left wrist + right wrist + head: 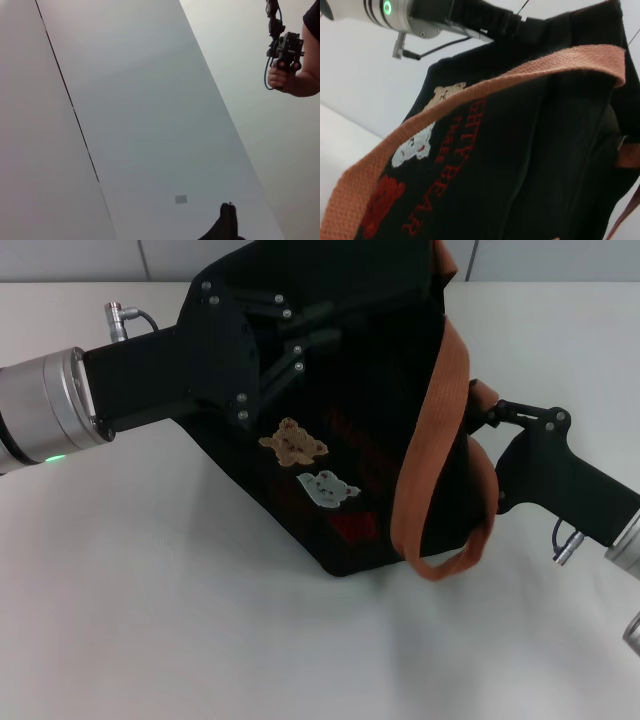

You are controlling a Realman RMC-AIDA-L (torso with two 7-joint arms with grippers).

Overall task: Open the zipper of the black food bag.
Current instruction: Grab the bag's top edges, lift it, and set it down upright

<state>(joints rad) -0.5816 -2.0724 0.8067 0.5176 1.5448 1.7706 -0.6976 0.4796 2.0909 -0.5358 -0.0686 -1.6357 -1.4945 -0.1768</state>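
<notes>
the black food bag [360, 410] stands tilted on the white table [150, 620], bear patches [293, 442] facing up and an orange-brown strap [430, 430] looping down its front; its zipper is not visible in any view. the left gripper [300, 335] lies over the bag's upper left corner, fingers [312, 312] against the black fabric, and whether they pinch anything i cannot tell. the right gripper [495, 412] presses in at the bag's right side by the strap, its fingers hidden.

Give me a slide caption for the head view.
Two grippers, left gripper and right gripper, flank the tilted black food bag on a white table.
</notes>
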